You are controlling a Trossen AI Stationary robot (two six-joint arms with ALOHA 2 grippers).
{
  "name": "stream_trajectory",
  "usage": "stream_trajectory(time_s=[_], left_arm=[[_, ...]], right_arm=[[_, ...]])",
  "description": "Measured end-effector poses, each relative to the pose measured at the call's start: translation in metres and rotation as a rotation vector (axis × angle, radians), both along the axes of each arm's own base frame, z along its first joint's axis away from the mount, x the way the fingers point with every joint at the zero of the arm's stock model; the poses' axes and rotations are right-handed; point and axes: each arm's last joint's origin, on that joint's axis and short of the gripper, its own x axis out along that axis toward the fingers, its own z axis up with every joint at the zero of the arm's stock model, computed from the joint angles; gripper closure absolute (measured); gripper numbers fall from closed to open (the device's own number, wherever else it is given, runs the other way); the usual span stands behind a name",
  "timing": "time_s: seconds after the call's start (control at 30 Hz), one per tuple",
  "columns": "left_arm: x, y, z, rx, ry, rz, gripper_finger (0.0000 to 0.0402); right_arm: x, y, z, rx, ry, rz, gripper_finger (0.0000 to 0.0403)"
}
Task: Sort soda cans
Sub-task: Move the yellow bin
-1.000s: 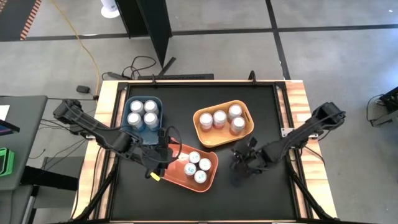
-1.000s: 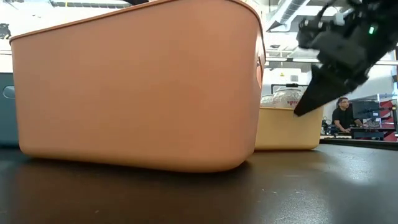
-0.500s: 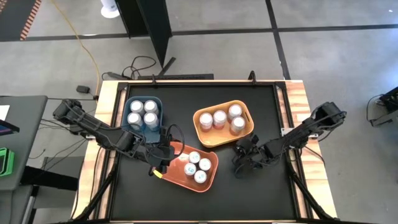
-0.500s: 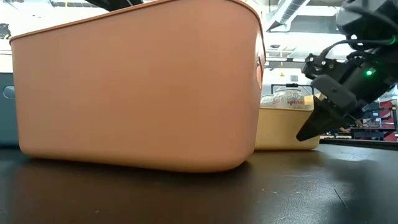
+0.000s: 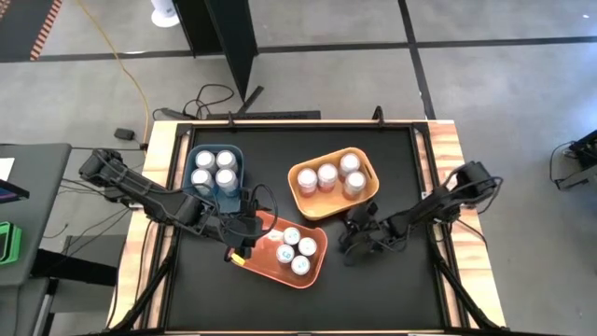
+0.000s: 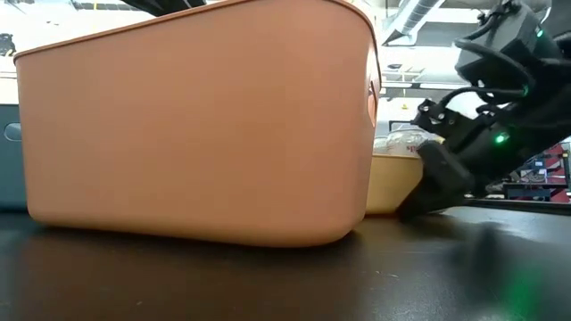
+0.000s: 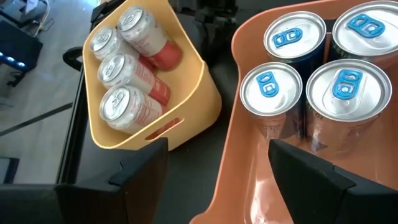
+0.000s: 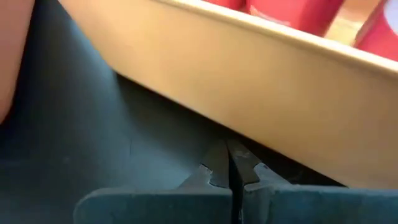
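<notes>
Since the earlier frames the right arm has folded lower and slid toward the yellow bin (image 5: 334, 183), its elbow now closer to the desk's centre, while the left arm has barely shifted. On the black desk (image 5: 401, 159), the left arm reaches in from the left edge, stretched low and nearly straight, so that the left gripper (image 5: 242, 245) hangs over the far-left rim of the orange bin (image 5: 291, 250); its fingers (image 7: 134, 171) stand well apart and hold nothing, one either side of that rim. The right arm comes in from the right edge, bent at the elbow and lying close to the desk. The right gripper (image 5: 348, 245) sits low on the surface, fingertips pressed fully together and empty, nose just beside the yellow bin's near wall. Four pink-bodied soda cans (image 5: 327, 176) stand in the yellow bin, four blue-tabbed cans (image 7: 277, 84) in the orange bin, and four more cans in the blue bin (image 5: 215, 174) near the back-left corner.
</notes>
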Motion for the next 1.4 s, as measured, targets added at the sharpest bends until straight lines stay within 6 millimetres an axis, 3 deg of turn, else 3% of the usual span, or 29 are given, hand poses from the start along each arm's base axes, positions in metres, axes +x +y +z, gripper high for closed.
stream_trajectory(time_s=[0.3,0.53,0.93,1.4], left_arm=[[0.000,0.001,0.000,0.013,0.007,-0.005,0.0127],[0.002,0.005,0.000,0.010,0.009,0.004,0.0127],[0.002,0.005,0.000,0.008,0.011,0.003,0.0127],[0.002,0.005,0.000,0.009,0.014,0.003,0.0127]], right_arm=[[0.016,-0.003,-0.009,-0.067,-0.035,-0.016,0.0403],[0.034,-0.007,-0.003,-0.092,-0.014,0.011,0.0403],[0.059,-0.036,0.010,-0.084,-0.041,0.035,0.0403],[0.072,-0.072,0.016,-0.013,-0.051,0.015,0.0403]])
